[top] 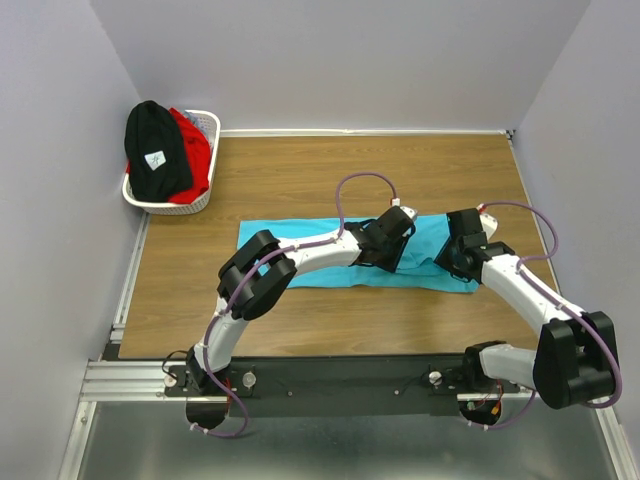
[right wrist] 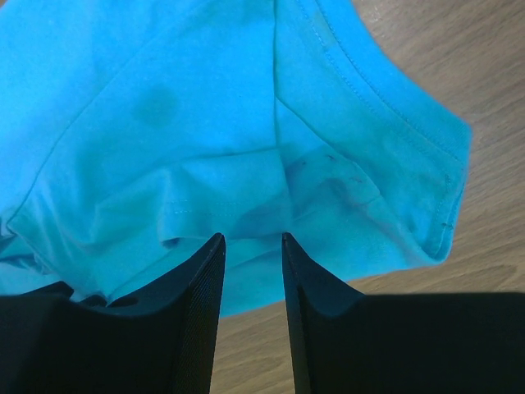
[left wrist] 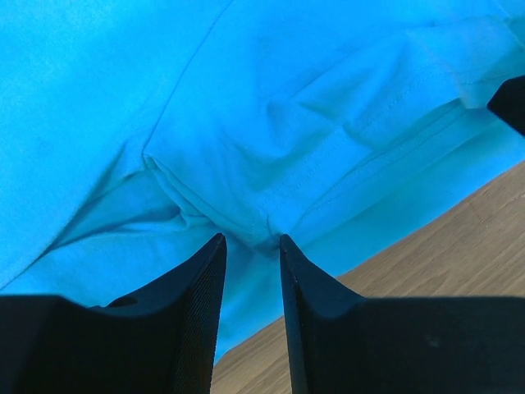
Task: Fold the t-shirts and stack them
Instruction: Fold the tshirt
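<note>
Partly hidden: the bright turquoise short-sleeved cloth t-shirt [top: 300, 250] lies as a long flat band across the middle of the brown wooden table [top: 300, 170]. In the top view both arms cross its right half, so the fingertips and the cloth under them are covered.
Left gripper [left wrist: 248, 246]: part open just over the turquoise cloth. In its wrist view the two black ribbed fingers [left wrist: 197, 304] stand a little apart, and creases and a stitched seam run into the narrow gap. Bare wood shows beside the cloth's edge.
Right gripper [right wrist: 248, 245]: likewise part open over a gathered fold, at the shirt's right end, close to a double-stitched hem that curls over the wood.
Cut off: each wrist view takes in only a patch of the shirt. A black corner juts in at the right edge of the left wrist view, and I cannot tell what it belongs to.
Hard to make out: a faint darker blotch and a few dark specks on the cloth in the right wrist view, which could be stain or shadow.
Basket: a white lattice plastic basket [top: 207, 122] sits at the table's far left corner, well apart from the turquoise shirt.
Basket contents: a bundled black t-shirt [top: 150, 135] lies on top, with a red t-shirt [top: 195, 150] mostly buried under it and to its right.
Label: a small white label [top: 155, 159] on the black shirt carries a mark too small to read.
</note>
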